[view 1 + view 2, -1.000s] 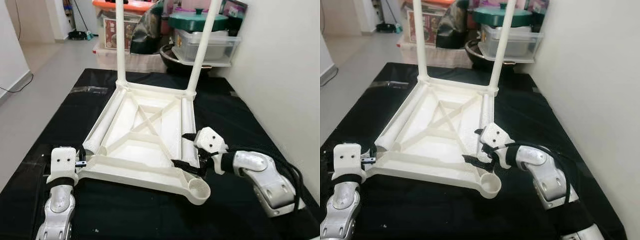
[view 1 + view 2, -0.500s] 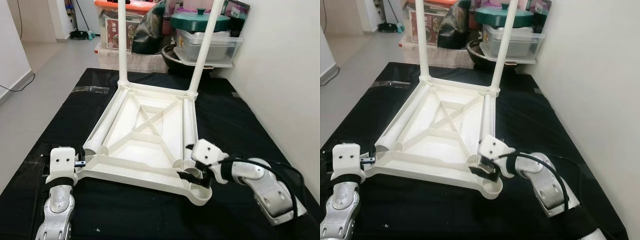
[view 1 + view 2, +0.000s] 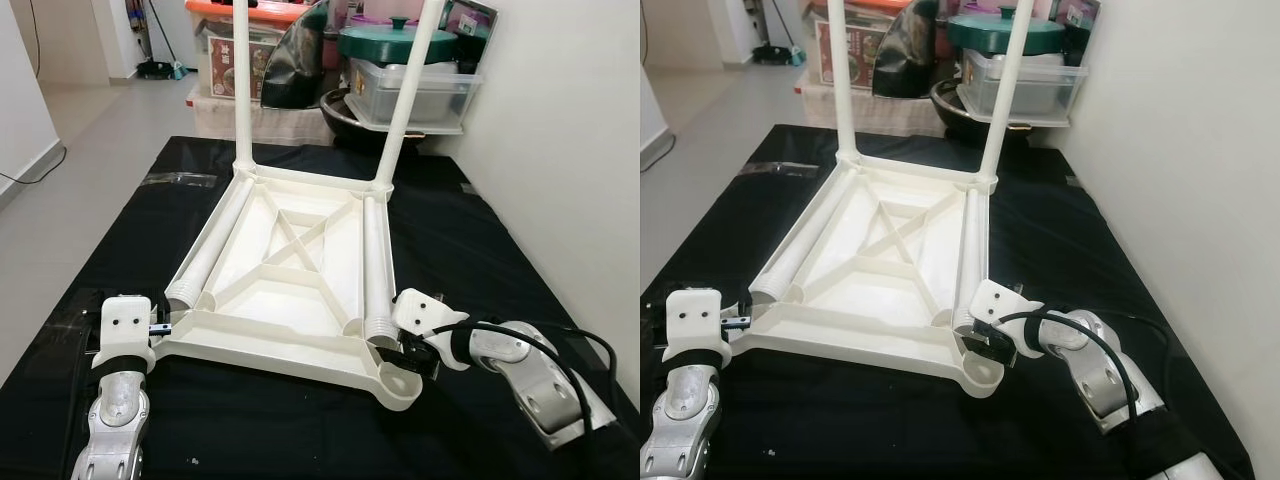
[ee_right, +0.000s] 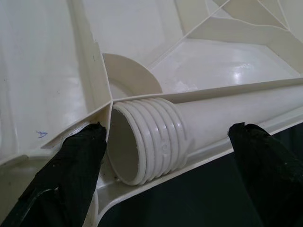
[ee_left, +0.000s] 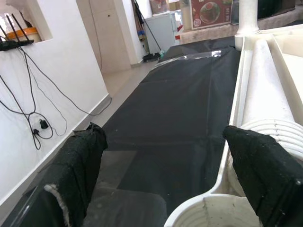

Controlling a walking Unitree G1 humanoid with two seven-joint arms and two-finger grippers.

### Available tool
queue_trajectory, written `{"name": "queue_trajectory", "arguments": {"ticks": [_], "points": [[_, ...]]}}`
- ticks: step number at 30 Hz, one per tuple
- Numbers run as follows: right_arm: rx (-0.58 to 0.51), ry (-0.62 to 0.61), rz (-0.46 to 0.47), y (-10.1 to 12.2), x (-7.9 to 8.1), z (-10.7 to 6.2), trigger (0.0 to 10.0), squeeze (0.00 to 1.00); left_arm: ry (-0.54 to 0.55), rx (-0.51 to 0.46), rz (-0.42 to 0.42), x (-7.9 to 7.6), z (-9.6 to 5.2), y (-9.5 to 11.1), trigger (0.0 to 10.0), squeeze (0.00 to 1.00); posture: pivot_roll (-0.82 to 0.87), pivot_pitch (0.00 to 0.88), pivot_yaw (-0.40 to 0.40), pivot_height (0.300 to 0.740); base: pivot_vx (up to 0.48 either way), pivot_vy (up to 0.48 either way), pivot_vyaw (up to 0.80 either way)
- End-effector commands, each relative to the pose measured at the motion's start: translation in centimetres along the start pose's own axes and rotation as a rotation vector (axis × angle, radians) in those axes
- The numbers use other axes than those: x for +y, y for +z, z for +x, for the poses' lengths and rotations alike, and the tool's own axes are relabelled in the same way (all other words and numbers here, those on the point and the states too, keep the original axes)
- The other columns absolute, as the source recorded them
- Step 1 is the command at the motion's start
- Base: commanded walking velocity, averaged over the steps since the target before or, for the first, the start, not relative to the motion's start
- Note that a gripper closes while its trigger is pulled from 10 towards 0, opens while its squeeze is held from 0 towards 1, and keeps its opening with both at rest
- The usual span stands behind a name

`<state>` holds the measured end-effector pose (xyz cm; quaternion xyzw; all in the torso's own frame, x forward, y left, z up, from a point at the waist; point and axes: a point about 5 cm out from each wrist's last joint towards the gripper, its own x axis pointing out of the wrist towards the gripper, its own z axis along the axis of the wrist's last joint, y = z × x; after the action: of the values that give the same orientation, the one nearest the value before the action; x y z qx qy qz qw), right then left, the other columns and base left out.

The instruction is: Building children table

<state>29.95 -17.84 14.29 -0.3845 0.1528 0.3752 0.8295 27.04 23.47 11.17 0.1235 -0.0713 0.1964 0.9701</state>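
At the counter's (image 3: 480, 230) near edge, the right hand (image 4: 165, 156) gapes open around the loose leg's (image 3: 377, 265) threaded end. Close squarely behind the threads. The left hand (image 5: 163, 165), open, straddles the upturned tabletop's (image 3: 285, 285) near-left socket (image 5: 208, 215). Two legs (image 3: 241, 85) stand fitted at the far corners.

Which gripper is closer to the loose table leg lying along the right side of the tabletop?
The right. The right gripper sits at the threaded near end of that leg, fingers open either side of it. The left gripper is across the tabletop, at its near left corner.
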Motion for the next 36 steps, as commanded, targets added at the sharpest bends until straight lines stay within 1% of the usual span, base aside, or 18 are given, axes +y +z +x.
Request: {"name": "queue_trajectory", "arguments": {"ticks": [1, 2, 6, 13, 17, 20, 23, 25, 36], "points": [[0.032, -0.054, 0.006, -0.3, -0.6, 0.2, 10.0, 0.00, 0.002, 0.002, -0.011, -0.2, 0.0, -0.1, 10.0, 0.00, 0.05, 0.000, -0.128, 0.740, 0.000, 0.000, 0.00], [0.024, -0.066, 0.019, -0.1, -0.7, 0.4, 10.0, 0.00, 0.001, 0.002, -0.011, -0.2, 0.0, -0.1, 10.0, 0.00, 0.05, 0.000, -0.128, 0.740, 0.000, 0.000, 0.00], [0.027, -0.071, 0.013, -0.1, -0.8, 0.5, 10.0, 0.00, 0.001, 0.003, -0.011, -0.2, -0.1, -0.1, 10.0, 0.00, 0.06, 0.000, -0.128, 0.740, 0.000, 0.000, 0.00], [0.061, -0.125, 0.001, -0.6, -1.6, 0.6, 10.0, 0.00, -0.001, 0.004, -0.014, -0.3, -0.1, -0.2, 10.0, 0.00, 0.06, 0.000, -0.130, 0.740, 0.000, 0.000, 0.00], [0.084, -0.110, -0.032, -1.0, -1.7, 0.4, 10.0, 0.00, -0.001, 0.005, -0.014, -0.4, -0.2, -0.2, 10.0, 0.00, 0.06, 0.000, -0.128, 0.740, 0.000, 0.000, 0.00], [0.090, -0.112, -0.036, -1.2, -1.8, 0.3, 10.0, 0.00, -0.001, 0.005, -0.014, -0.3, -0.2, -0.2, 10.0, 0.00, 0.05, 0.000, -0.129, 0.740, 0.000, 0.000, 0.00], [0.092, -0.143, -0.026, -1.4, -2.8, -0.3, 10.0, 0.00, -0.004, 0.006, -0.015, -0.4, -0.2, -0.3, 10.0, 0.00, 0.05, 0.000, -0.127, 0.740, 0.000, 0.000, 0.00], [0.086, -0.151, -0.017, -1.3, -3.1, -0.5, 10.0, 0.00, -0.006, 0.006, -0.014, -0.4, -0.1, -0.3, 10.0, 0.00, 0.05, 0.000, -0.125, 0.740, 0.000, 0.000, 0.00], [0.086, -0.160, -0.027, -1.3, -3.2, -0.5, 10.0, 0.00, -0.014, 0.008, -0.015, -0.5, -0.1, -0.3, 10.0, 0.00, 0.05, 0.000, -0.120, 0.740, 0.000, 0.000, 0.00]]}}
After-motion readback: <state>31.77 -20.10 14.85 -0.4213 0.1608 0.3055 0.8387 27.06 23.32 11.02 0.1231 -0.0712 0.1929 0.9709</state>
